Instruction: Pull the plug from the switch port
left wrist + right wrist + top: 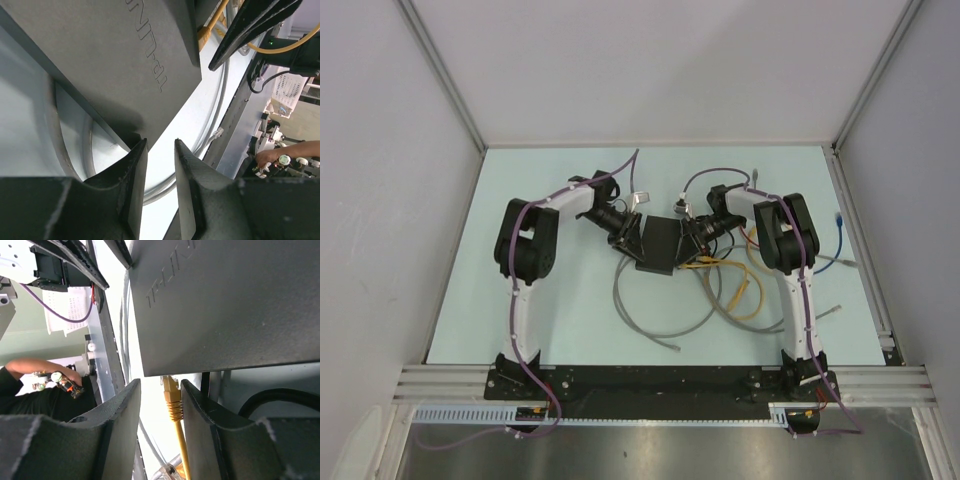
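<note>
The switch [660, 245] is a flat matte-black box in the middle of the table, between my two grippers. In the right wrist view a yellow plug [171, 395] sits in a socket on the switch's [225, 305] near edge. My right gripper [159, 386] is open, its fingers on either side of the plug. The plug lies close to the right finger, with a clear gap to the left finger. My left gripper [160, 145] is open and empty at a corner of the switch [110, 55], with a grey cable on the table showing between its fingers. In the top view the left gripper [632, 240] and right gripper [692, 243] flank the switch.
The yellow cable [720, 263] loops to the right of the switch. A long grey cable [650, 325] curls in front of it. A blue cable [840, 225] lies at the right edge. White walls enclose the table. A person's hand [267, 157] shows beyond the table.
</note>
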You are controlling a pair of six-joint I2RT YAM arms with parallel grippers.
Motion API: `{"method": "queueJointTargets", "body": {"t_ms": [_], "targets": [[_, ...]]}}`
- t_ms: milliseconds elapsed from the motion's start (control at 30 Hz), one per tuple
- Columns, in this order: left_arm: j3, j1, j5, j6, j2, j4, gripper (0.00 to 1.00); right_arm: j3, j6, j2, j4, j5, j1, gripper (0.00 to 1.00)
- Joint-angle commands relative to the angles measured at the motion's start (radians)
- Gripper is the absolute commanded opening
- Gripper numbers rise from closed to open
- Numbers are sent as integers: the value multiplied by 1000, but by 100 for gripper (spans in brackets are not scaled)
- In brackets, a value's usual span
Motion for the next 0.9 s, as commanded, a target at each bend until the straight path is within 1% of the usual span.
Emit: {"method": "queueJointTargets", "body": {"t_ms": [0,67,133,267,400,500,533,600,633,667,733,867], "targets": [[38,0,5,8,19,22,34,13,-89,11,-1,-5,-7,44],[35,0,1,11,14,22,34,15,-119,8,-20,-28,-13,48],[31,0,1,13,10,23,34,13,-159,5,-46,-49,-21,49],[27,0,-1,16,6,23,34,12,-158,16,-47,-56,-30,42],[27,-2,-9,16,6,23,34,12,-166,20,-46,-54,-28,38],[29,-2,-10,14,3,22,34,12,-140,23,-26,-42,-24,37],[29,-2,-10,14,6,22,34,10,-105,25,-14,-34,-24,36],[31,-2,-10,13,6,23,34,10,-84,26,11,-17,-19,37],[31,-2,-10,14,6,23,34,10,-71,26,19,-8,-18,40],[31,-2,-10,14,8,23,34,9,-39,26,40,9,-16,41],[31,-2,-12,14,8,23,34,9,-25,29,49,17,-10,41],[29,-2,-13,16,6,25,34,13,14,37,72,41,-4,40]]}}
